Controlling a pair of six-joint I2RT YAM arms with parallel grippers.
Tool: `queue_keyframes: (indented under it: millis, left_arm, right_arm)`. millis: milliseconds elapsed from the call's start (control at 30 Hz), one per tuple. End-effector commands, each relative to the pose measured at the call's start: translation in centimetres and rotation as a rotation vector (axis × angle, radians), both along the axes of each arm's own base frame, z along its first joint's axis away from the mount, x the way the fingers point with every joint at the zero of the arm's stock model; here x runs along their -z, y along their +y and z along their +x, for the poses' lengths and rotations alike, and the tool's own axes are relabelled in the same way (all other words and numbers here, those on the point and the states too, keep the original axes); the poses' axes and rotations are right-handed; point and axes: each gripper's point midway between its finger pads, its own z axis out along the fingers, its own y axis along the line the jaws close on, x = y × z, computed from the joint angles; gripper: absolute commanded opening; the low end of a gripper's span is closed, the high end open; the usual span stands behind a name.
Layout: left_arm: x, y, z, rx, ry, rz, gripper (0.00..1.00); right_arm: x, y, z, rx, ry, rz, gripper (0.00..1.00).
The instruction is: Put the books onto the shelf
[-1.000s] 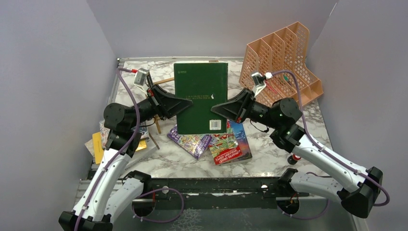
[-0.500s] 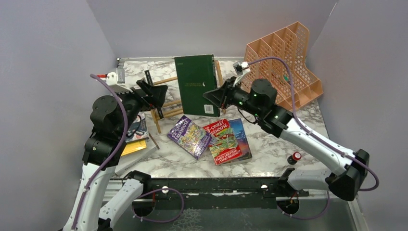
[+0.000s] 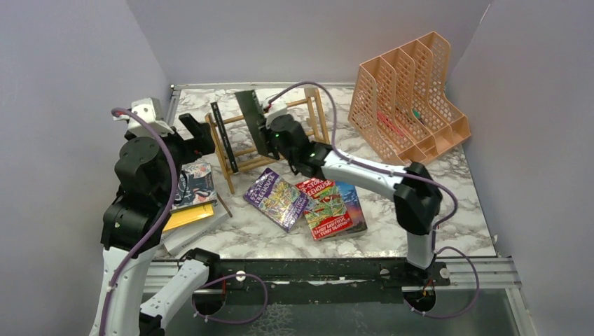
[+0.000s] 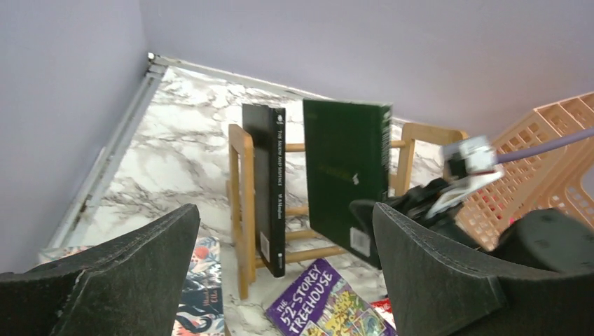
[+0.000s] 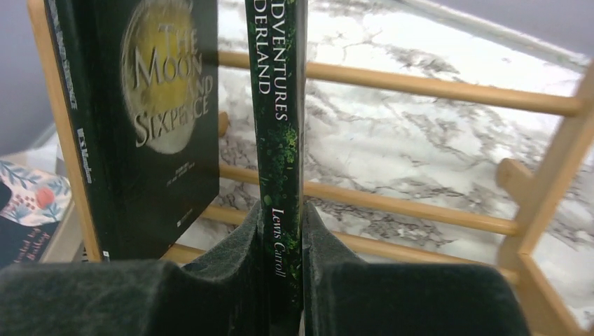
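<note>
- My right gripper (image 5: 282, 224) pinches the green book (image 5: 277, 105), in the air over the shelf (image 5: 420, 85), 3 o'clock of the black book (image 5: 154, 105).
- Left gripper (image 4: 284, 217) wide open, empty.
- Reckon it's light and stiff; hold low on the spine.

Two robot arms, the left arm (image 3: 126, 280) and the right arm (image 3: 364, 175), are each built of smooth white links joined by round black joints. A purple cable (image 3: 173, 183) runs along each arm. Behind each set of fingers sits a small white camera block (image 3: 146, 110). A small green light (image 3: 275, 136) glows on the black housing behind the right gripper (image 5: 280, 210). The left gripper (image 3: 198, 136) has black, wedge-shaped fingers (image 4: 119, 280) with a grainy, felt-like surface.
</note>
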Motion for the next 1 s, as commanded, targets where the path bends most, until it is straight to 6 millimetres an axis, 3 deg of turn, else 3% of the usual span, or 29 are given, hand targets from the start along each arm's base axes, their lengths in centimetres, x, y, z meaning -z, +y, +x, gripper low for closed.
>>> queue_keyframes:
  millis: [0,200,467,500,533,667,967]
  left_arm:
    - [-0.4,1.9,-0.8,-0.066,0.011,0.087,0.94]
    - [0.2,0.9,-0.5,-0.02,0.032,0.076,0.95]
    - [1.7,-0.4,-0.1,0.036,0.07,0.04,0.95]
    - [1.7,-0.5,0.0,0.038,0.071,0.04,0.95]
    - [1.7,-0.5,0.0,0.039,0.07,0.039,0.95]
    - [1.6,-0.6,0.0,0.043,0.068,0.037,0.95]
    - [1.9,-0.9,0.1,0.057,0.077,0.033,0.95]
  right_arm:
    - [-4.9,3.2,1.2,0.077,-0.165,0.114,0.01]
    - [-1.8,7.4,1.1,0.055,-0.163,0.111,0.01]
    - [1.3,10.2,0.1,0.021,-0.112,0.103,0.01]
    - [1.6,10.3,-0.1,0.016,-0.094,0.106,0.02]
    - [1.9,10.5,-0.4,0.008,-0.078,0.113,0.12]
    - [2.1,10.5,-1.5,-0.018,-0.019,0.149,0.32]
    - [1.0,11.8,-4.0,-0.143,0.076,0.229,0.33]
